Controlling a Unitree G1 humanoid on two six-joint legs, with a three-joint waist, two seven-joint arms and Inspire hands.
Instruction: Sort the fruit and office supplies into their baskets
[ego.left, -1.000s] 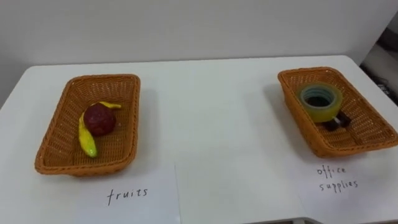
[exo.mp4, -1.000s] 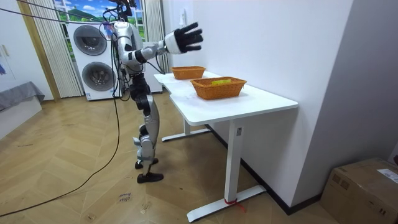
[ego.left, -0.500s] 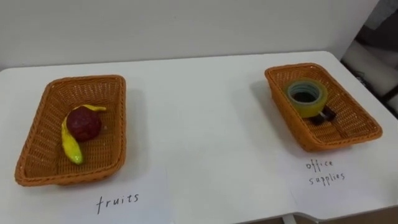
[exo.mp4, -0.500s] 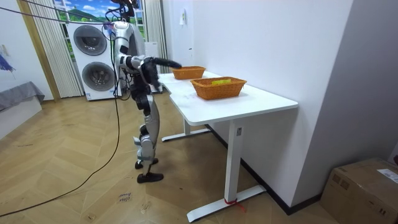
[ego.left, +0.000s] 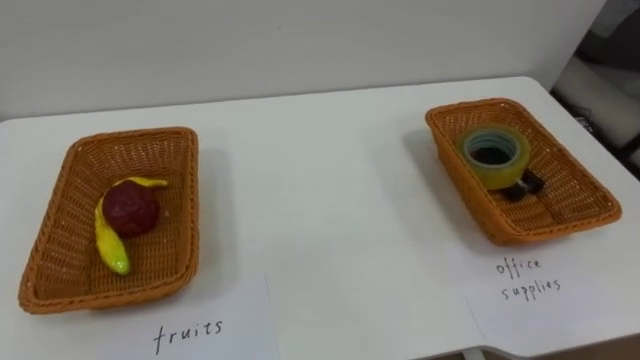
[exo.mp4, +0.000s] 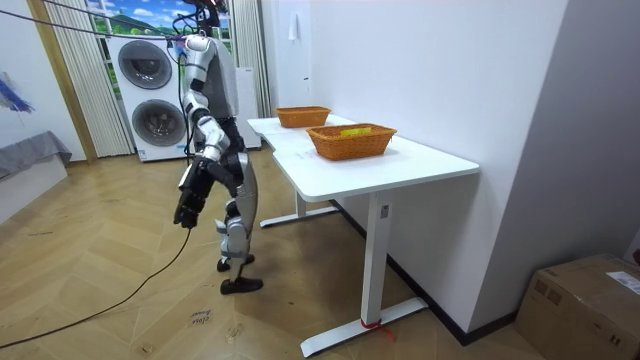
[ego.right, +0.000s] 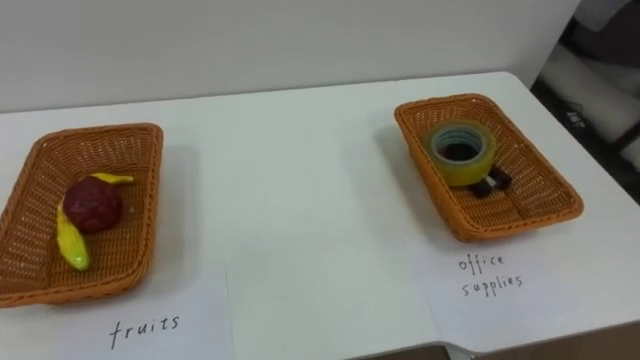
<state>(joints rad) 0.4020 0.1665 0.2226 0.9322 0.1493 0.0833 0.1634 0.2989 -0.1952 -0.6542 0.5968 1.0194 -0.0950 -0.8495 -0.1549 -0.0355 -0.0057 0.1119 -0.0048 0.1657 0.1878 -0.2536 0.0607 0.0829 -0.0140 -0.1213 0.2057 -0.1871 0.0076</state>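
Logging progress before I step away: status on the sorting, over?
Left hand hanging at side, off the table. Banana, red fruit in left basket; tape roll, dark item in right basket. Paper labels in front, nothing blocking.

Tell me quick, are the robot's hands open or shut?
Left hand: hangs at its side, looks open, holding nothing.
Right hand: open.
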